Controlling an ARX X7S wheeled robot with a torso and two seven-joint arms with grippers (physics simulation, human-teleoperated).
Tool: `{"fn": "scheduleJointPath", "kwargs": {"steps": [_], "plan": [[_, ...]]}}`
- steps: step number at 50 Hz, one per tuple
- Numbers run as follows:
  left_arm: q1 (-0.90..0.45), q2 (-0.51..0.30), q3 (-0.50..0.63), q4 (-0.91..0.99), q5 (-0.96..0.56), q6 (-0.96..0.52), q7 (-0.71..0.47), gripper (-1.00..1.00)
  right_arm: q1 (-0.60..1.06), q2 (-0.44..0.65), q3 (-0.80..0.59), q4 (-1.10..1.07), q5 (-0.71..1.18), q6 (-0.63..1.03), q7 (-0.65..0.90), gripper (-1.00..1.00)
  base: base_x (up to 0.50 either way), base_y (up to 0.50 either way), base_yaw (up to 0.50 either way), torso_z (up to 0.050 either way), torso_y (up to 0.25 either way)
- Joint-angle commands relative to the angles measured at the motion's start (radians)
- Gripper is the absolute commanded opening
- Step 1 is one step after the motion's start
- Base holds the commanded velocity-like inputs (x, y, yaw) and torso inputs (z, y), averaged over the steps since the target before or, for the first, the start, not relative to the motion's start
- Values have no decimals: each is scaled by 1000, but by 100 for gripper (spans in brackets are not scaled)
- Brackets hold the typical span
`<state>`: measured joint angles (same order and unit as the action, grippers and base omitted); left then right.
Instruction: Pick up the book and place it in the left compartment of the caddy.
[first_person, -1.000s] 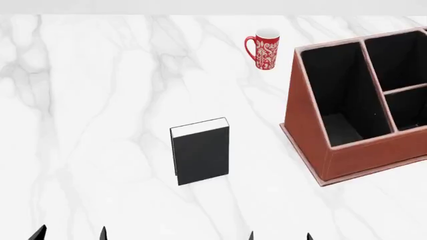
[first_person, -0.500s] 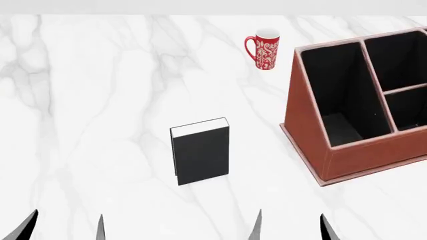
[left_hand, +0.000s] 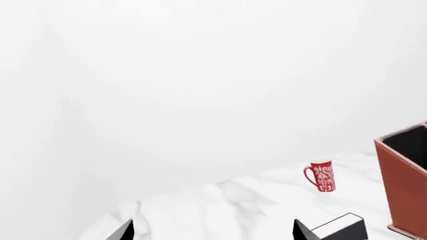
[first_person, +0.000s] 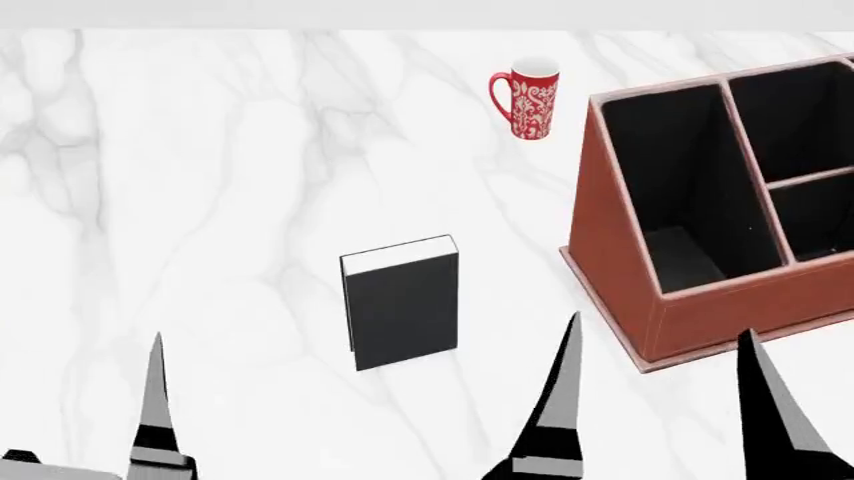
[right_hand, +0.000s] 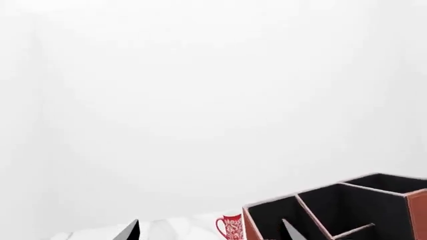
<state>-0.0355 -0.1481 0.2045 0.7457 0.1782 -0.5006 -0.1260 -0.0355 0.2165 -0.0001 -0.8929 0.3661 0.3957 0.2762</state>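
The right gripper (first_person: 661, 400) hangs at the near edge of the head view with its two dark fingers spread wide and nothing between them, the tips pointing out over the marble table (first_person: 200, 200). One finger lies toward the book (first_person: 400, 305) and the other crosses the near corner of the caddy (first_person: 627, 250). That placement suits this arm for the pick, since it sits between the thing to lift and the place to drop it. The left gripper (first_person: 80, 410) is also low in the frame; only one finger shows clearly there, but its wrist view has two tips well apart, so it is spread too and holds nothing.

The book stands upright on the table, white page edges on top, clear of both grippers and well apart from the caddy. Standing like this, it offers its narrow thickness to a pinch from above (a judgement, not yet tested). The left compartment (first_person: 674, 190) is the long black-lined section nearest the book, its mouth facing up and unobstructed, so an upright book should slide in edge first. The red mug (first_person: 527, 97) sits far back, out of the likely path.
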Motion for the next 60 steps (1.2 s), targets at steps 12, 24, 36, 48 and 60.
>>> {"fn": "scheduleJointPath", "kwargs": {"steps": [12, 24, 36, 48, 60], "plan": [[19, 148, -24, 301, 393, -77, 223, 100, 274, 1147, -691, -154, 131, -818, 1129, 100, 0, 0, 0, 0, 0], [136, 148, -208, 301, 329, 125, 136, 100, 630, 1239, -1080, -154, 71, -903, 1244, 100, 0, 0, 0, 0, 0], [302, 148, -415, 301, 175, 332, 48, 100, 819, 1273, -1283, -154, 42, -942, 1280, 100, 0, 0, 0, 0, 0], [780, 148, -682, 301, -65, 790, -159, 100, 873, 1304, -1339, -154, 24, -969, 1293, 100, 0, 0, 0, 0, 0], [821, 148, -889, 301, -172, 852, -300, 100, 722, 1298, -1171, -154, 35, -960, 1294, 100, 0, 0, 0, 0, 0]]}}
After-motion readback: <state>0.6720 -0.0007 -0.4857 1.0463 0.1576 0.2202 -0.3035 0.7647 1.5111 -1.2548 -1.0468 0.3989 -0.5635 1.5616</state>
